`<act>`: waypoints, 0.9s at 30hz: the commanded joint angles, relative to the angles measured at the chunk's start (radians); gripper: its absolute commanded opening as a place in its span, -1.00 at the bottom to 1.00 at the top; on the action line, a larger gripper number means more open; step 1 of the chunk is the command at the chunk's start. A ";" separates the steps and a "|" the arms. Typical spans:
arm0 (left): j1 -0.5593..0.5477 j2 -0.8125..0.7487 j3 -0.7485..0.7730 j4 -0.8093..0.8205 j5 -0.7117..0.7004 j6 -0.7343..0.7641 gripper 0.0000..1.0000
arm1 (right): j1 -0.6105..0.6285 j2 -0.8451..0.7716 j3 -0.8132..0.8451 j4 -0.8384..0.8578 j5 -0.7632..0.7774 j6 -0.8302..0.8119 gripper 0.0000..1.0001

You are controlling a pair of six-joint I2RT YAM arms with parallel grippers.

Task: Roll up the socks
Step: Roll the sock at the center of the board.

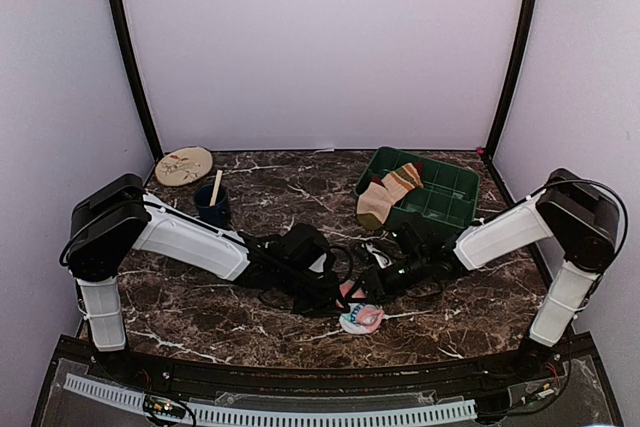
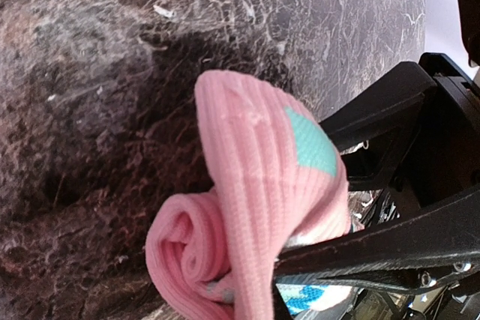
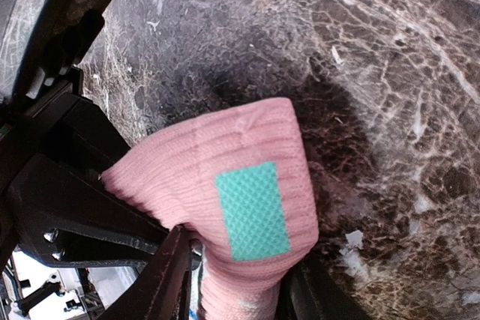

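The pink sock lies on the marble table near the front centre, where both arms meet over it. Up close it is partly rolled into a spiral with a mint patch on the loose end. My left gripper is shut on the pink sock at the roll's edge. The fingers of my right gripper stand apart on either side of the loose end and do not pinch it. The tan striped sock hangs over the front rim of the green tray.
A dark blue cup with a wooden stick in it stands at the back left, beside a round patterned plate. The green tray sits at the back right. Cables run round both wrists at the table's centre.
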 commanded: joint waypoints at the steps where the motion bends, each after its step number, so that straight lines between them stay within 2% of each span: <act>1: -0.013 0.080 -0.033 -0.170 -0.105 0.009 -1.00 | 0.009 0.074 -0.004 -0.308 -0.005 -0.086 -0.29; 5: -0.013 0.076 -0.038 -0.148 -0.122 0.001 -1.00 | 0.011 0.122 0.012 -0.350 -0.035 -0.109 -0.38; 10: -0.012 0.071 -0.035 -0.124 -0.153 0.000 -1.00 | 0.027 0.188 0.025 -0.349 -0.096 -0.111 -0.60; 14: -0.013 0.073 -0.033 -0.108 -0.169 -0.003 -1.00 | 0.036 0.214 0.018 -0.311 -0.144 -0.087 -1.00; 19: -0.013 0.046 -0.034 -0.116 -0.184 0.001 -1.00 | 0.035 0.215 -0.007 -0.256 -0.173 -0.050 -1.00; 20: -0.013 0.028 -0.037 -0.126 -0.191 0.000 -0.96 | 0.032 0.209 -0.009 -0.249 -0.169 -0.045 -1.00; 23: -0.013 -0.044 -0.047 -0.166 -0.224 0.006 -0.55 | 0.019 0.179 -0.014 -0.238 -0.150 -0.031 -1.00; 27: -0.010 -0.155 -0.061 -0.238 -0.282 0.017 -0.15 | 0.003 0.140 -0.004 -0.246 -0.121 -0.021 -1.00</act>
